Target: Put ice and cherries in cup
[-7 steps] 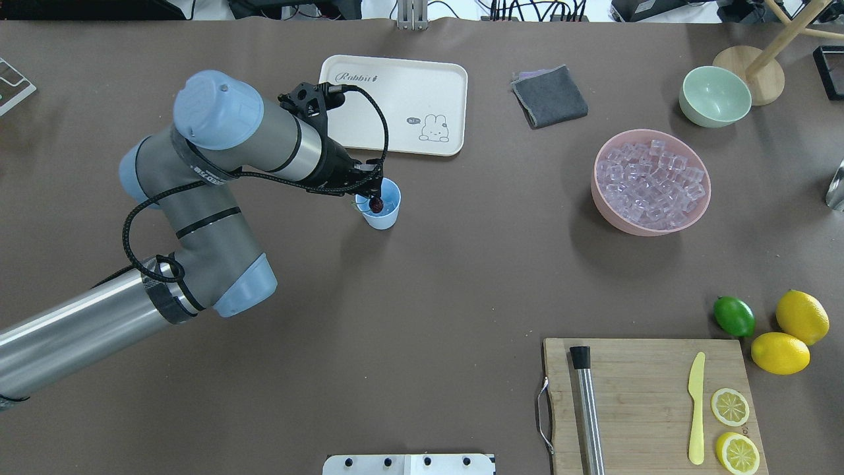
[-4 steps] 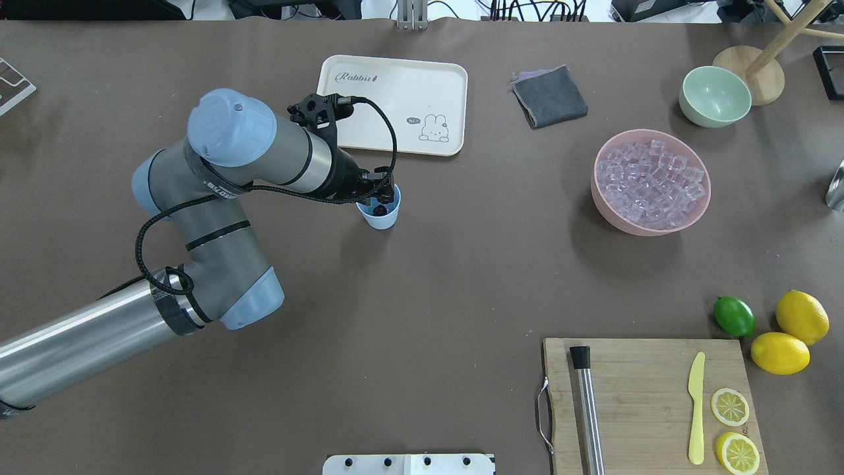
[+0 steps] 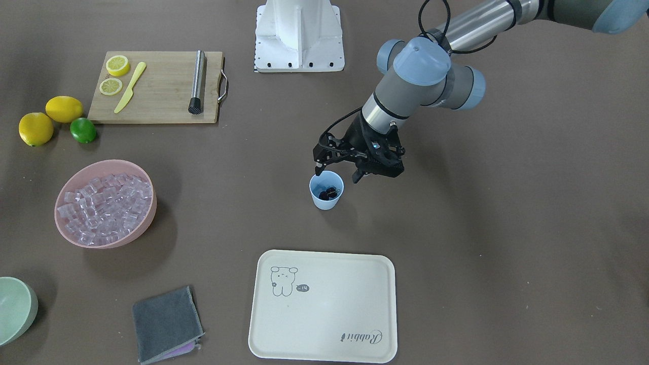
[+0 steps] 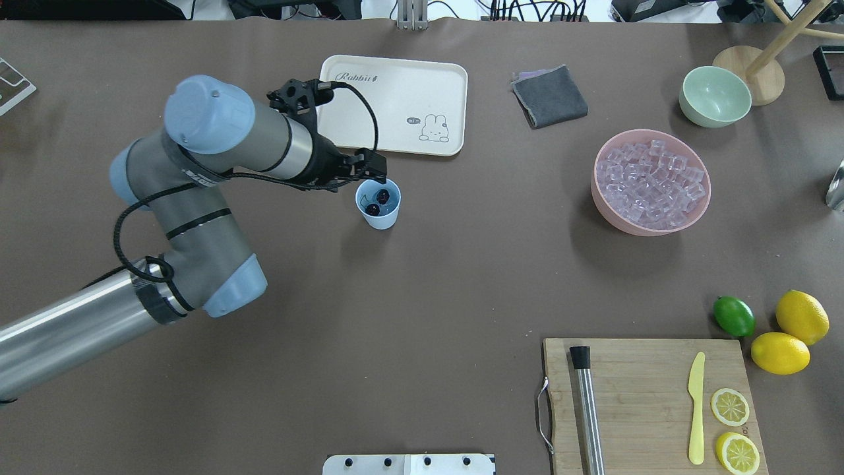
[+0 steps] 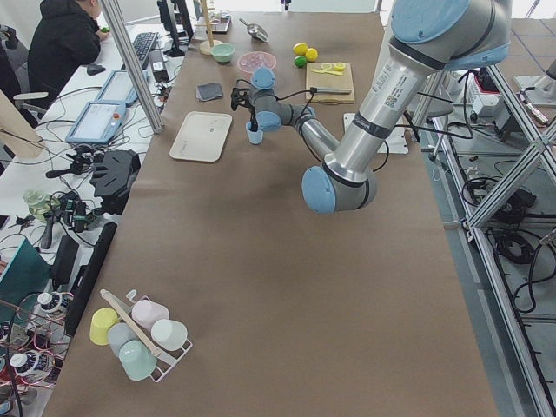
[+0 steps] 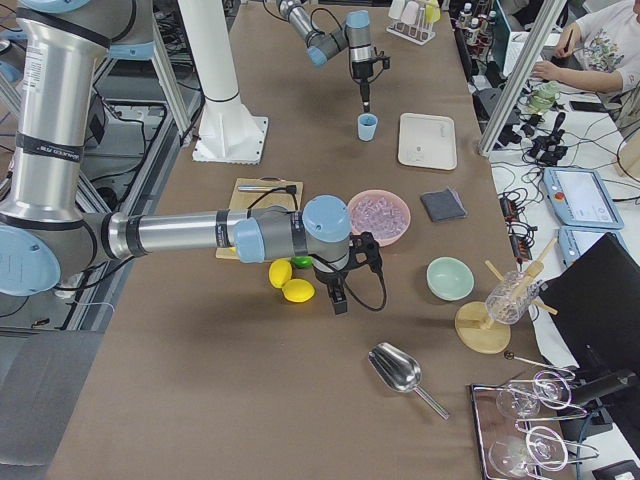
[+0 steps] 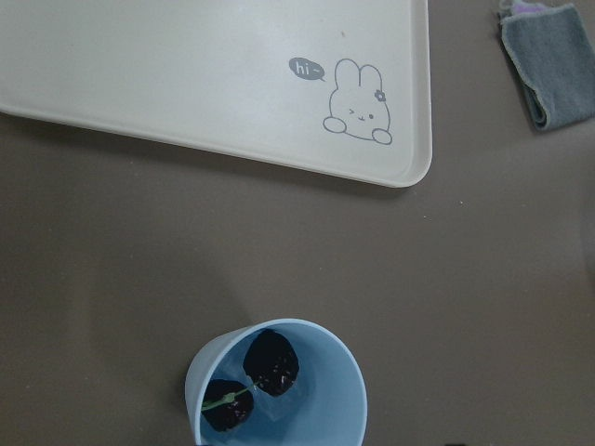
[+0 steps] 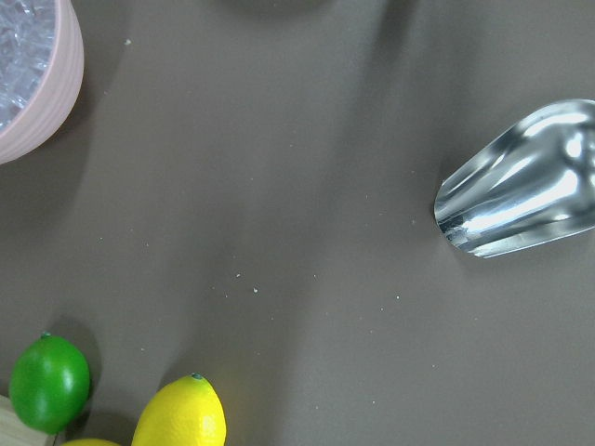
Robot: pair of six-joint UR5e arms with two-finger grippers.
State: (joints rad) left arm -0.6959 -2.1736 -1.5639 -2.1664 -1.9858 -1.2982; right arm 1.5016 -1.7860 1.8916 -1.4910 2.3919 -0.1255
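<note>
Cherries [image 4: 373,210] lie in the cup [image 4: 384,221]; left gripper [image 3: 337,172] hovers above, fingers spread.

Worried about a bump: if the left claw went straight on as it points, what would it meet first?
Probably the light-blue plastic cup, its rim or the dark red cherries inside; the open left claw hangs above it. Depth unclear.

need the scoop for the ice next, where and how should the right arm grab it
Take the metal scoop by its thin straight handle, probably bringing the right end effector down from straight above and closing across it. The scoop lies flat on the table, so the handle is open from above, while its hollow end looks too wide and rounded to pinch.
</note>
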